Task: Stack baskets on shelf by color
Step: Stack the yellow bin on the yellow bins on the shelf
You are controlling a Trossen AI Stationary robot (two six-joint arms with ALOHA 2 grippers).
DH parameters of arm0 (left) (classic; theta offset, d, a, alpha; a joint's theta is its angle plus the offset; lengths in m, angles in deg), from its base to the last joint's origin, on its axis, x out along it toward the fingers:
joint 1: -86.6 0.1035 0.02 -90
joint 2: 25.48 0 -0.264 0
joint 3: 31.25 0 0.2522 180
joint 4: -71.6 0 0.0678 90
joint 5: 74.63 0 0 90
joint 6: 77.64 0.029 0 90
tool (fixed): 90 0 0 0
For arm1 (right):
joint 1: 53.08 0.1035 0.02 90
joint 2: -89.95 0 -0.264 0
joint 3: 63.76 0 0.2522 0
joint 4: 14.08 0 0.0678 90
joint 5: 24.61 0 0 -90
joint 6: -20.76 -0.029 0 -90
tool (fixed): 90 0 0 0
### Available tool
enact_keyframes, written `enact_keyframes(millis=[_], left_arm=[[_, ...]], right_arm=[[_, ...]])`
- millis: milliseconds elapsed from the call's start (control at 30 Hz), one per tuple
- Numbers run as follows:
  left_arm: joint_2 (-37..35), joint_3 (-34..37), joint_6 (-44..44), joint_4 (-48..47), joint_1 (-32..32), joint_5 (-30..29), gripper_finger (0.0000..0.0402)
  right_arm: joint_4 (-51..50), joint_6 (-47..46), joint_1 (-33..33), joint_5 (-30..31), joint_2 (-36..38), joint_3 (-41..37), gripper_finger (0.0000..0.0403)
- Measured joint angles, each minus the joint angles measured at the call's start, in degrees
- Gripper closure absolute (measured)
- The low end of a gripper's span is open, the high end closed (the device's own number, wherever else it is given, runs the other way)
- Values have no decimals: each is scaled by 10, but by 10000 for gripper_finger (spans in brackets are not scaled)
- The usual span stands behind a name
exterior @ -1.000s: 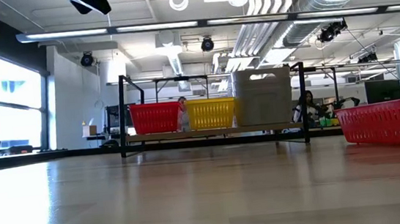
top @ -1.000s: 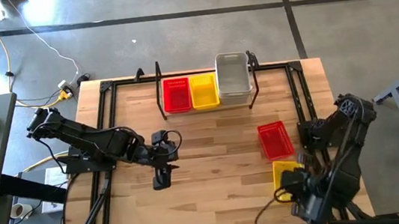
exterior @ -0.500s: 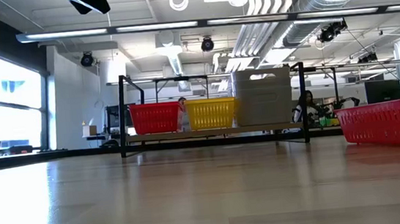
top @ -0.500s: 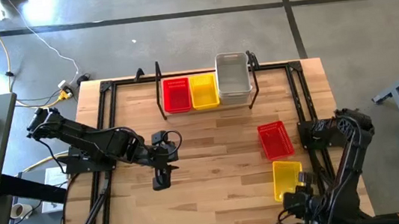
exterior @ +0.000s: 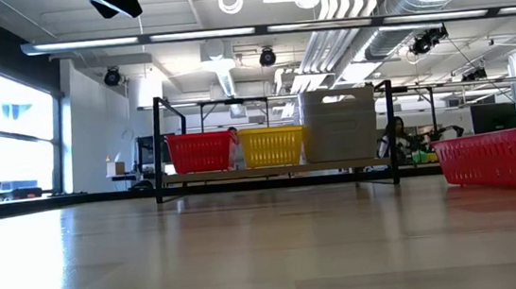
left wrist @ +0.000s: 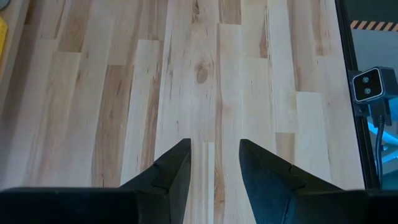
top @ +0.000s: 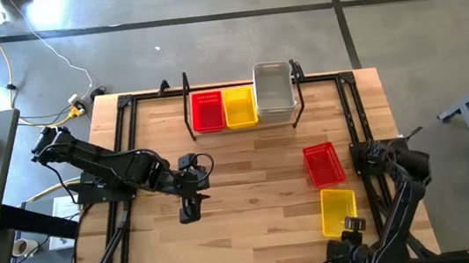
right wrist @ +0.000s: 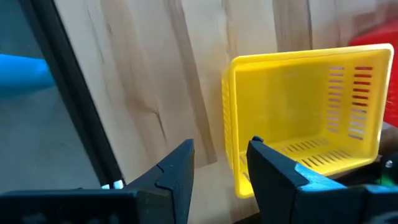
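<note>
Shelf (top: 245,104) stood at the table's (top: 251,196) 12 o'clock edge, a low black wire rack. On it, side by side: a red stack (top: 207,111), a yellow stack (top: 240,107) a narrow gap from it, and a grey-white stack (top: 273,90) at the rack's 3 o'clock end. In the low view the grey-white pile rose taller than the red and yellow ones; how many baskets made each pile could not be told.

Two baskets lay loose on the table toward 4 o'clock. A red basket (top: 322,164) sat tilted a little. A yellow basket (top: 337,211) lay just beyond it toward 6 o'clock, the two close but apart.

Left gripper (top: 191,213) hovered over bare wood near the table's centre, slightly toward 8 o'clock, well apart from every basket. Its fingers (left wrist: 171,174) were parted with plain wood showing in the gap, holding nothing.

Right gripper (right wrist: 221,165) was at the table's 5 o'clock corner, just outside the yellow basket's near end. Fingers were parted and empty, with the basket's corner and rim seen beyond the gap. Whether a fingertip touched the rim could not be told.
</note>
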Motion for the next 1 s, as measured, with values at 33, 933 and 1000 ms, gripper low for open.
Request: enact_keyframes(millis=[33,933,1000], left_arm=[[0,0,0,0,0,0,275],[0,0,0,0,0,0,275],[0,0,0,0,0,0,275]], right_arm=[[-2,0,0,-1,-5,0,269],[-54,-30,-18,-8,-95,0,269],[-54,-30,-23,-7,-98,0,269]])
